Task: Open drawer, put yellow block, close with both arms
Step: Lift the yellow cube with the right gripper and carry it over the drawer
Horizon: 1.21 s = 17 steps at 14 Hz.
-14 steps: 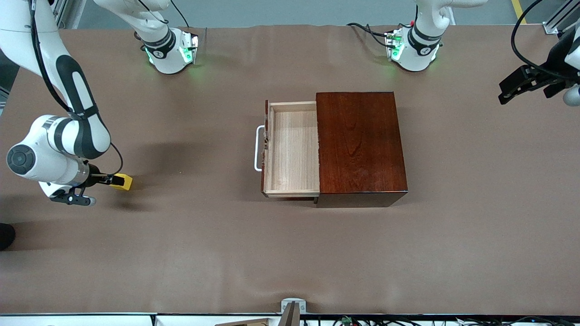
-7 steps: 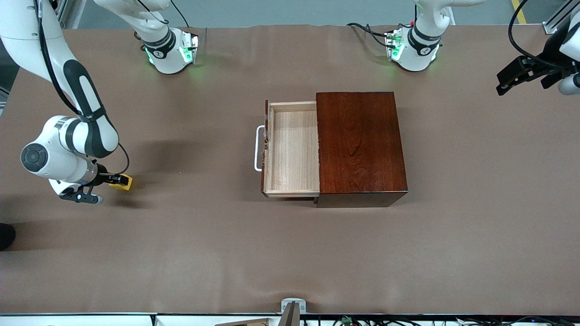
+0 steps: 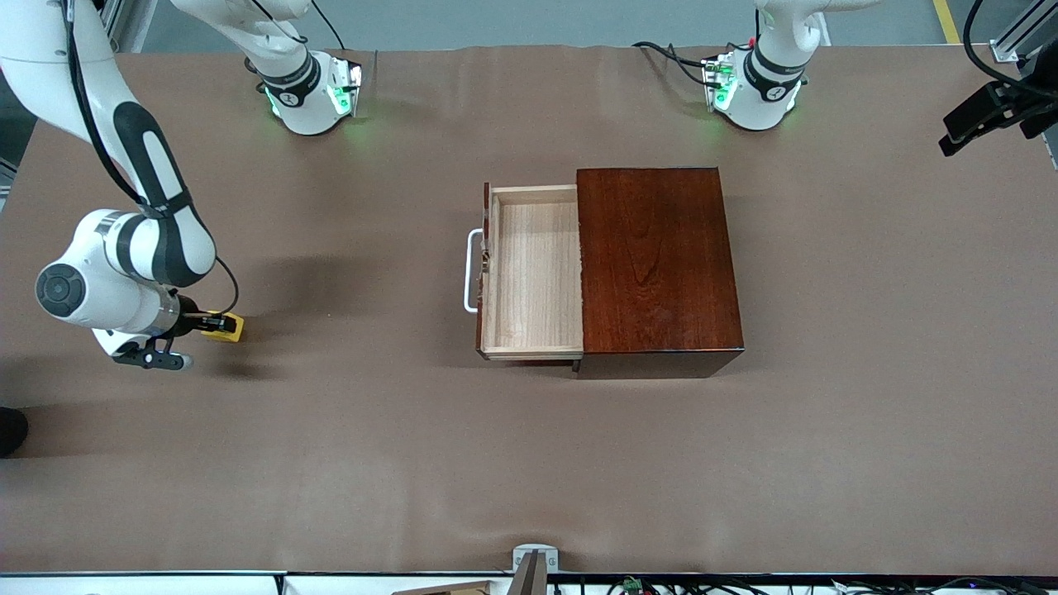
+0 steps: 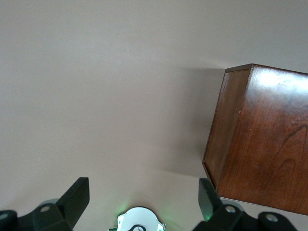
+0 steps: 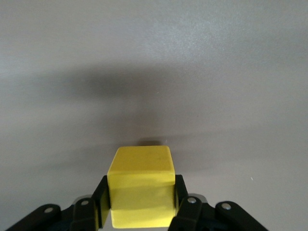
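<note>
The yellow block (image 3: 223, 326) sits near the right arm's end of the table, between the fingers of my right gripper (image 3: 213, 326). In the right wrist view both fingers press the sides of the block (image 5: 140, 192), low at the table. The drawer (image 3: 533, 273) is pulled open and shows an empty pale wood floor, with its white handle (image 3: 471, 271) facing the right arm's end. My left gripper (image 3: 963, 128) is raised at the left arm's end of the table, open and empty (image 4: 143, 195), away from the mahogany box (image 4: 262, 139).
The mahogany box (image 3: 657, 260) stands mid-table. The arms' green-lit bases (image 3: 310, 95) (image 3: 752, 87) are along the edge farthest from the front camera. Bare brown table (image 3: 347, 297) lies between the block and the drawer.
My left gripper has risen and drawn back toward the table's corner. My right gripper has settled round the yellow block, which shifted only slightly. The drawer has not moved.
</note>
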Available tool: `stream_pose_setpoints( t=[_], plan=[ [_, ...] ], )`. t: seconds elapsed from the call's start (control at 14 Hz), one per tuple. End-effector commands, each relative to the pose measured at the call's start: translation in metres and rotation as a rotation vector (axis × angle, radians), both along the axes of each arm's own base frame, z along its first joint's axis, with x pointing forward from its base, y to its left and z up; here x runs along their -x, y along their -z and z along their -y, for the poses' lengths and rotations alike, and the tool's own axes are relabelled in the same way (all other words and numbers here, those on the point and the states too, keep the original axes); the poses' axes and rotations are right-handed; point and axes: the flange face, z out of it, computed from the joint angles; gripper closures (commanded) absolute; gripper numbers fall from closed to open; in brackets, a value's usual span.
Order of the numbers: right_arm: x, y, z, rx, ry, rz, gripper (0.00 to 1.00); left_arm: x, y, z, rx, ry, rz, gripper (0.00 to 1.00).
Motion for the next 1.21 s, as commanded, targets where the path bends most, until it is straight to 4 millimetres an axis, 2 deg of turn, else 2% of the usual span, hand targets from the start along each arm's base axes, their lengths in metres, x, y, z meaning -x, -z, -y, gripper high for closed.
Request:
stream_pose_setpoints(
  t=[0.0, 0.29, 0.43, 0.57, 0.79, 0.93, 1.14],
  plan=[
    [-0.010, -0.050, -0.007, -0.039, 0.015, -0.001, 1.00, 0.011, -0.004, 0.000, -0.003, -0.012, 0.000, 0.00],
    [-0.028, -0.099, -0.009, -0.091, 0.035, -0.049, 1.00, 0.011, -0.004, 0.002, -0.002, -0.009, 0.000, 0.00],
    [-0.033, -0.118, -0.010, -0.096, 0.029, -0.060, 1.00, 0.009, -0.001, 0.005, -0.004, -0.009, -0.004, 0.00],
    [-0.034, -0.147, -0.010, -0.100, 0.027, -0.048, 1.00, 0.008, -0.002, 0.008, -0.002, -0.004, -0.001, 0.00],
    [-0.024, -0.187, -0.016, -0.120, 0.021, -0.047, 1.00, 0.006, -0.007, 0.014, 0.014, -0.003, 0.018, 0.00],
    [-0.014, -0.214, -0.030, -0.165, 0.034, -0.046, 1.00, 0.006, -0.007, 0.022, 0.012, 0.009, 0.020, 0.00],
    [-0.006, -0.240, -0.058, -0.175, 0.113, -0.053, 1.00, 0.008, -0.008, 0.023, 0.011, 0.012, 0.020, 0.00]
  ],
)
